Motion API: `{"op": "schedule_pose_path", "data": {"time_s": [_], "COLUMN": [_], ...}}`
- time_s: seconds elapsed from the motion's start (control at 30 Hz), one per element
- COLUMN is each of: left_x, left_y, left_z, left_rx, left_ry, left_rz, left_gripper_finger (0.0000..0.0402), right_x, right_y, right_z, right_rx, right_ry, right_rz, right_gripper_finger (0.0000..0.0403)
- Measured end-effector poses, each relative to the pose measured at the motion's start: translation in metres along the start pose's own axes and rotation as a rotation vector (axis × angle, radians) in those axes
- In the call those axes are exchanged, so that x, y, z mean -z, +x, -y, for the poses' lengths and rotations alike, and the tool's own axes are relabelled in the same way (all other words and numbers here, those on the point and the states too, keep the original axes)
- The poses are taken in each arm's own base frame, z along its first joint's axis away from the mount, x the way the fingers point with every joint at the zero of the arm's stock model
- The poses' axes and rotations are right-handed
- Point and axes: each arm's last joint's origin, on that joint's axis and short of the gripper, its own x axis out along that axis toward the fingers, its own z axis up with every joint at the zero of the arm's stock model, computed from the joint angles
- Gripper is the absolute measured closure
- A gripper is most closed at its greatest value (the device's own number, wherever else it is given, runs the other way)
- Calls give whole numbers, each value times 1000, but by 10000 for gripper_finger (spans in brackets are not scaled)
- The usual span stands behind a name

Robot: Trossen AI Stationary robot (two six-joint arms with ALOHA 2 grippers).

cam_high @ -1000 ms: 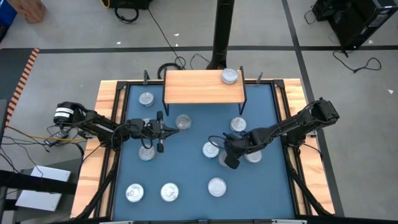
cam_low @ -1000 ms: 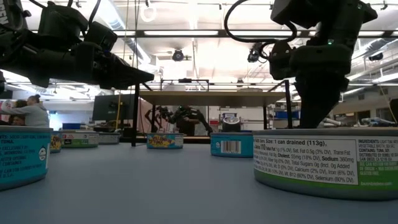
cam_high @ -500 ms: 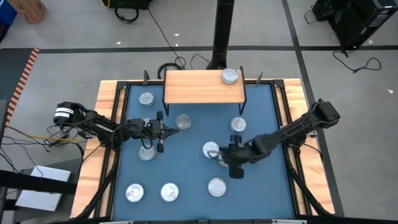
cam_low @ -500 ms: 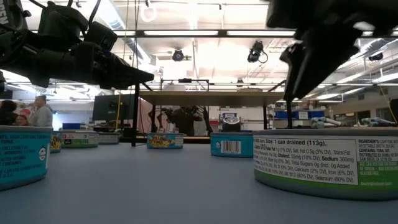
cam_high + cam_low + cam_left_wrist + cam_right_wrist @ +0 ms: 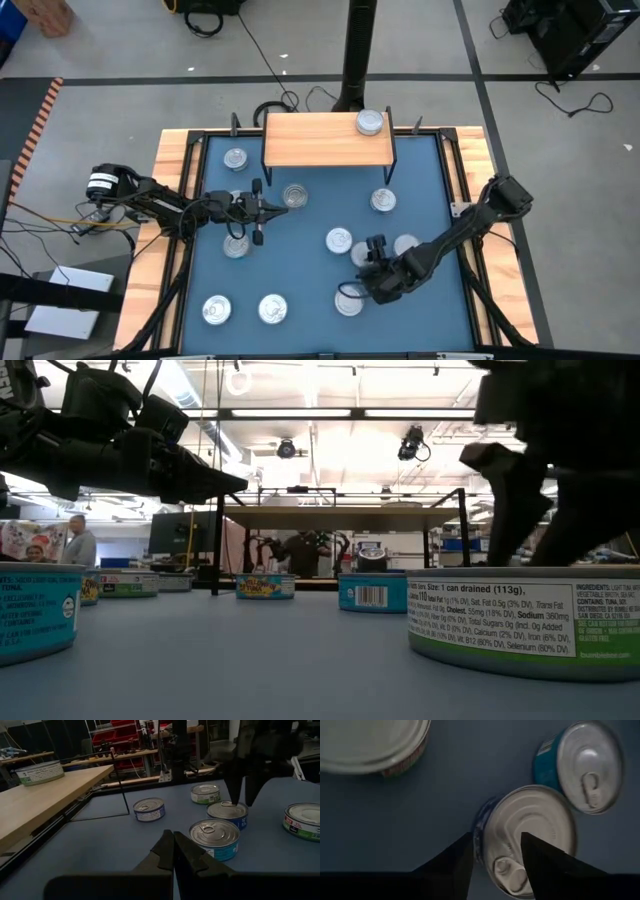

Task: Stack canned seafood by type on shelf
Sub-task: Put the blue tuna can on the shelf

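Little of the stacking has been done: only one tin (image 5: 370, 122) is seen on the shelf (image 5: 325, 140), at its far right corner, and no stack exists. About ten tins are left scattered on the blue worktop (image 5: 300, 270). The right tool (image 5: 375, 268), jaws parted and empty, is held over the tins right of centre; the right wrist view places a blue-sided tin (image 5: 530, 837) beneath its fingertips, its label unread. Labels are shown in the low view and the left wrist view. The left tool (image 5: 173, 851), clenched on nothing, waits left of centre.
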Motion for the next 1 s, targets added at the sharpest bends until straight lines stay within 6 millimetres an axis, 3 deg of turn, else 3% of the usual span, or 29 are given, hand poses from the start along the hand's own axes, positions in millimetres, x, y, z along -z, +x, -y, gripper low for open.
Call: {"op": "schedule_pose_path", "data": {"time_s": [0.23,0.6,1.0], "left_x": [0,0,0], "left_y": [0,0,0], "left_z": [0,0,0], "left_rx": [0,0,0], "left_ry": [0,-5,-5], "left_rz": [0,0,0], "left_gripper_finger": [396,396,396], "right_x": [3,3,-7], "right_y": [13,10,-15], "right_z": [-8,-3,24], "right_rx": [61,74,-43], "right_ry": [-54,-46,150], "right_rz": [-36,-36,16], "right_gripper_finger": [268,393,400]}}
